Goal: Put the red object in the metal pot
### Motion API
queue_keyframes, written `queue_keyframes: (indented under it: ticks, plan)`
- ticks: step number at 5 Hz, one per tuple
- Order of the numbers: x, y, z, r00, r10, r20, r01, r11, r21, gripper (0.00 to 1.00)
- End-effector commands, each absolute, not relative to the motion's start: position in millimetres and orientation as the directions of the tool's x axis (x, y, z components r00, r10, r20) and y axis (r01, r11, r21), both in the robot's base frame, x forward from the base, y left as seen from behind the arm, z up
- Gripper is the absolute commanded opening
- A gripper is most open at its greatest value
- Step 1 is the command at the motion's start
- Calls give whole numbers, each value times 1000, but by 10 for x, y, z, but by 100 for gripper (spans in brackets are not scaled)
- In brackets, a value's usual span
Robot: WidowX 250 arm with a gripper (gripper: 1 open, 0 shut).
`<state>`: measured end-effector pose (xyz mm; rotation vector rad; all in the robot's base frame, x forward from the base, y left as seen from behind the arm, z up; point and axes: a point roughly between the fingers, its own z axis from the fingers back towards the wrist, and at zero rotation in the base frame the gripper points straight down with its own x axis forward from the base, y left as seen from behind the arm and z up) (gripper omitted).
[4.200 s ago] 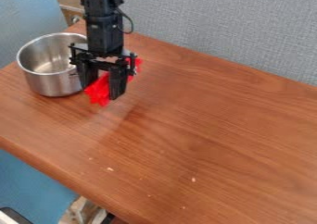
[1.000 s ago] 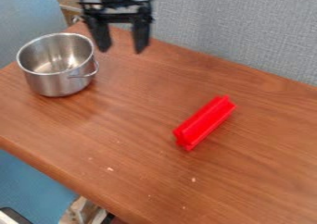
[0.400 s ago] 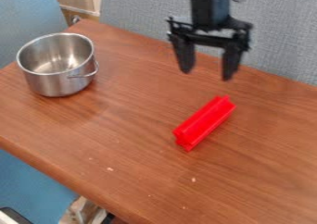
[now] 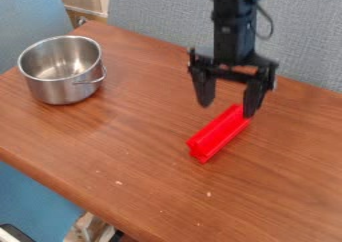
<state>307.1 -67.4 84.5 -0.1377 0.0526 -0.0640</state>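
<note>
The red object [image 4: 217, 134] is a bright red bar lying flat on the wooden table [image 4: 120, 136], right of centre, slanting from lower left to upper right. My gripper [image 4: 227, 99] hangs pointing down just above the bar's upper right end, open, one dark finger on each side of that end and nothing between them. The metal pot [image 4: 60, 68] stands upright and empty at the table's far left, well apart from the bar and the gripper.
A grey textured wall [image 4: 267, 26] runs behind the table. The table's front edge [image 4: 80, 201] slants across the lower left, with blue floor below it.
The gripper has swung from above the pot's side over to the right and come down over the red bar's upper end, now open. The bar has moved from beside the pot to right of centre; the pot has not moved.
</note>
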Motion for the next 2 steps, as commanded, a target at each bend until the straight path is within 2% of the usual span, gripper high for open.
queue_keyframes:
  ticks: [1, 2]
  plan:
    - [3091, -716, 808, 996, -81, -24, 77, 989, -128, 100]
    - [3100, -705, 720, 997, -75, -32, 71, 990, -124, 100]
